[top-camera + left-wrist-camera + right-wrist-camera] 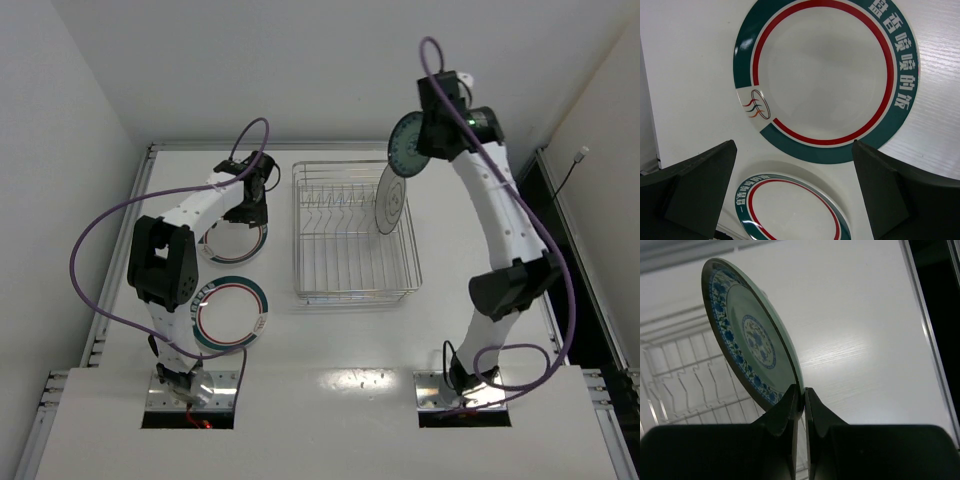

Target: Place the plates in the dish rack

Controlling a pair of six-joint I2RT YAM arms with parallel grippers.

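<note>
The teal plate [752, 340] is up in the air over the far right corner of the rack [355, 293], standing on edge. The right hand [801, 390] is clamped on just a thin bit of its right rim. That's my main worry: with such a small pinch on a plate standing that tall, any jolt or tilt while lowering could make it swing, or slip out and drop onto the wires.

Second worry is the grey plate [390, 200], already upright at the right end of the tines [335, 205], just below the teal one. Come down too close and they knock together, or the grey one tips. The teal one is also smaller, so I'd guess it could lean in its slot.

Room-wise, the slots left of the grey plate look free, but the rack's right wall is close by. Over on the left, the left hand [794, 147] hovers with its fingers wide apart above the edge of the far white plate [825, 75]. The near white plate [232, 315] lies flat on the table [330, 350] just beside it, apart as far as I can tell. The table's left edge is near both.
</note>
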